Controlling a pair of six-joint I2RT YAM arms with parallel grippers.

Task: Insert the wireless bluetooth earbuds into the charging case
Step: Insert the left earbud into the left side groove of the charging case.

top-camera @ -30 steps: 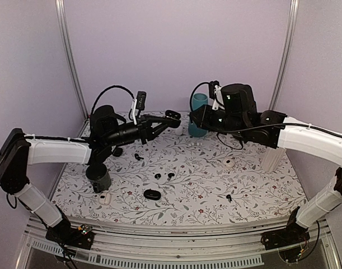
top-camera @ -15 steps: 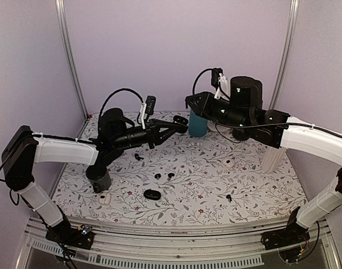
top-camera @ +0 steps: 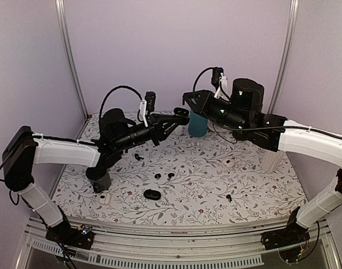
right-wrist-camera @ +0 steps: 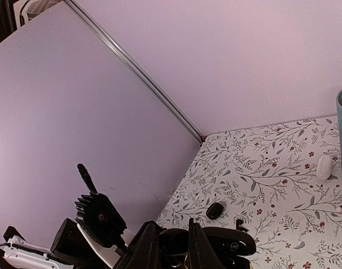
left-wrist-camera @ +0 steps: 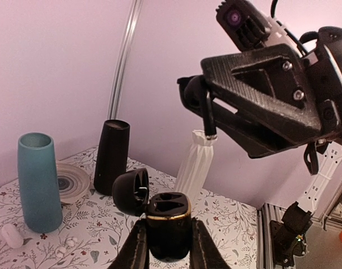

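My left gripper [top-camera: 178, 115] is shut on an open black charging case [left-wrist-camera: 167, 224] with a gold rim, held upright in the air with its lid [left-wrist-camera: 130, 190] tipped back. Both sockets look empty. My right gripper [top-camera: 188, 101] is shut on a glossy black earbud [left-wrist-camera: 208, 115], whose stem hangs down above and to the right of the case, a short gap away. In the right wrist view the fingers [right-wrist-camera: 146, 245] stand close together over the left gripper. Two more black earbuds [top-camera: 158, 176] [top-camera: 171, 175] lie mid-table.
A teal vase [top-camera: 197, 124], a white ribbed vase [top-camera: 270, 159] and a black cylinder [top-camera: 99, 178] stand on the floral cloth. Also there are a closed black case [top-camera: 151, 194], white cases [top-camera: 229, 163] [top-camera: 105, 198] and stray black earbuds [top-camera: 138, 157] [top-camera: 229, 198].
My left gripper has moved the open case slightly to the right. My right gripper has risen with the earbud, and the two now nearly meet above the back of the table.
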